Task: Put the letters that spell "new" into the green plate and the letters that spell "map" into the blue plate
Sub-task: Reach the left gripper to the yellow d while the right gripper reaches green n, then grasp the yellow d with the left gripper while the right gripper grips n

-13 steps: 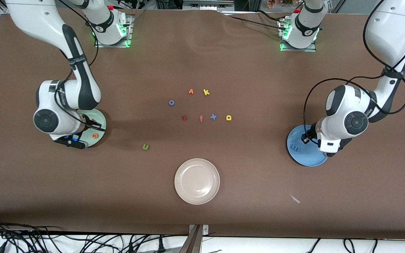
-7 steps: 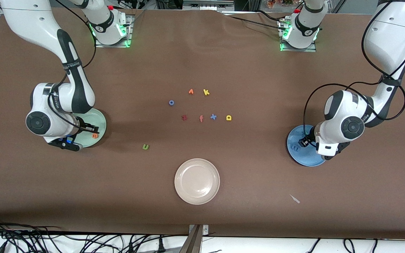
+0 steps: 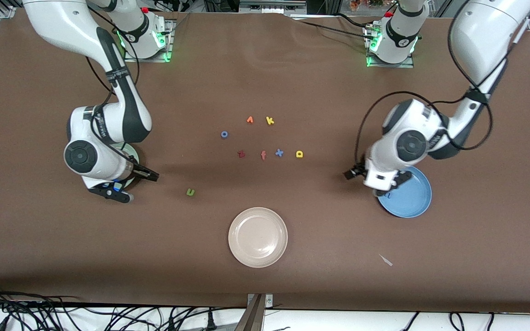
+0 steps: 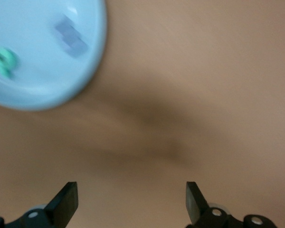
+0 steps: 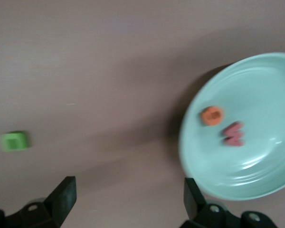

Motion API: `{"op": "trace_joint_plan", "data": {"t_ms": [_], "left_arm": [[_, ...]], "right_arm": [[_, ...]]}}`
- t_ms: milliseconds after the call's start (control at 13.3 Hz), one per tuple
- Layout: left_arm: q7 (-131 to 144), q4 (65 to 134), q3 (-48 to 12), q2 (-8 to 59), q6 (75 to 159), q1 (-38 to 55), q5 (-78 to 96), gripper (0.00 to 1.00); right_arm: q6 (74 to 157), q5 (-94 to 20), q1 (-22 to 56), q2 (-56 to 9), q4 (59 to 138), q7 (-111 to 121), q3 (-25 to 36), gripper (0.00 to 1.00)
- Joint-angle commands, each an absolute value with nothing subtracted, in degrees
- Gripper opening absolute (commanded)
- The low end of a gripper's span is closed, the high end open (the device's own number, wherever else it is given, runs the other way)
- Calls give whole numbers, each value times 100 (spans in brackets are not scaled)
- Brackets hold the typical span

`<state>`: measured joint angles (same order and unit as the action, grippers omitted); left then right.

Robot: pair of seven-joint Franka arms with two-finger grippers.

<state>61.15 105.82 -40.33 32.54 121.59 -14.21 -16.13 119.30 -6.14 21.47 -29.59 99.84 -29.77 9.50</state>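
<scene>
Now, these are the things on the table:
Right gripper (image 5: 126, 204): its fingers are standing wide apart and holding nothing; it is hanging over the bare table just beside the green plate (image 5: 270, 180), on the side toward the middle of the table
Green plate: it is lying at the right arm's end of the table, mostly covered by the arm in the front view; the orange e (image 5: 212, 115) and the salmon-red w (image 5: 234, 134) are resting in it, side by side
Green n (image 3: 191, 192): it is lying on the table between the green plate and the beige plate (image 3: 258, 237)
Left gripper (image 4: 130, 204): its fingers are also spread wide and empty; it is hanging over the table beside the blue plate (image 3: 412, 202)
Blue plate: it is lying at the left arm's end; the blue m (image 4: 71, 37) and the teal p (image 4: 4, 61) are resting in it
Yellow a (image 3: 299, 154): it is lying on the table in the middle group, next to the blue x (image 3: 279, 153)
Other letters: the yellow k (image 3: 270, 120), the salmon f (image 3: 263, 155) and the dark red z (image 3: 241, 154) are lying in the same group
</scene>
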Motion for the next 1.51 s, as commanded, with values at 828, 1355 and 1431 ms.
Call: {"op": "trace_joint_plan", "data": {"t_ms": [828,1355,1431], "left_arm": [[5827,10477,-3964,4412,13122,272,-3383,92],[5774,10477,-3823,4509,13491,272,-3462,48],[5774,10477,-3823,4509,13491,272,-3463,34]], "right_arm": [[13437,-1028,2636,-4297,9158,-3911,694,95],[13632,-1055,2716,-4482,9158,-3902,686,74],[13632,-1046,2716,-4482,9158,-3894,686,65]]}}
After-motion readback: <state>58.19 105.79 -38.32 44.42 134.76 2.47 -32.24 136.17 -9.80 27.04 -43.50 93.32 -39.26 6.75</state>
